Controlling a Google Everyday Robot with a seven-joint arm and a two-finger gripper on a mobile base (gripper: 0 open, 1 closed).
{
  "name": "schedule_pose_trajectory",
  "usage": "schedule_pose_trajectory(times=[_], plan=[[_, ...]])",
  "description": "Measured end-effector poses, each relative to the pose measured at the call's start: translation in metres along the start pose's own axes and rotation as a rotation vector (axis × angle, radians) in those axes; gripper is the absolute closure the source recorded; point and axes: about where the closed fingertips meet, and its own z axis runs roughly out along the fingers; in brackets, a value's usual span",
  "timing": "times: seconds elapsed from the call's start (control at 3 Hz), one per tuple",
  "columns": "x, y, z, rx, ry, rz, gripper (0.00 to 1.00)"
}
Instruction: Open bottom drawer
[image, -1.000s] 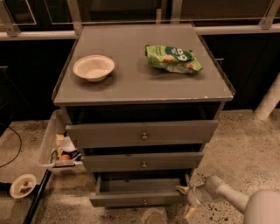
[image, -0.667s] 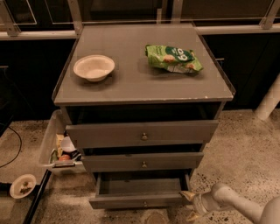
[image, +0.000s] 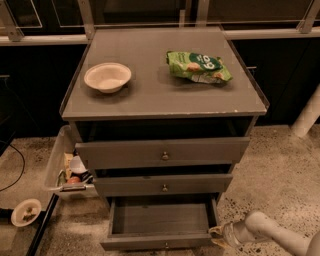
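Note:
The bottom drawer (image: 161, 241) is the lowest of three grey drawer fronts on the cabinet. It stands pulled well out, and its bare inside (image: 160, 218) shows from above. Its small round knob (image: 166, 245) sits at the very bottom of the view. My gripper (image: 218, 235) is low at the right, against the drawer's front right corner, on the end of my white arm (image: 272, 234). The middle drawer (image: 164, 186) and the top drawer (image: 162, 154) stick out only a little.
A white bowl (image: 107, 77) and a green snack bag (image: 198, 66) lie on the cabinet top (image: 160, 95). A clear bin (image: 65, 167) of odds and ends stands left of the cabinet, with a small dish (image: 26, 212) on the speckled floor. A white post (image: 306, 116) stands at the right.
The bottom drawer has slid further out towards me. My gripper and arm have moved with it, towards the front, along the drawer's right corner.

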Motion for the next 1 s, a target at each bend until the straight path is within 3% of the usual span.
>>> schedule_pose_trajectory(times=[0.33, 1.0], plan=[[-0.0001, -0.0001, -0.0001, 0.0, 0.0, 0.0, 0.86], [-0.0001, -0.0001, -0.0001, 0.0, 0.0, 0.0, 0.39]])
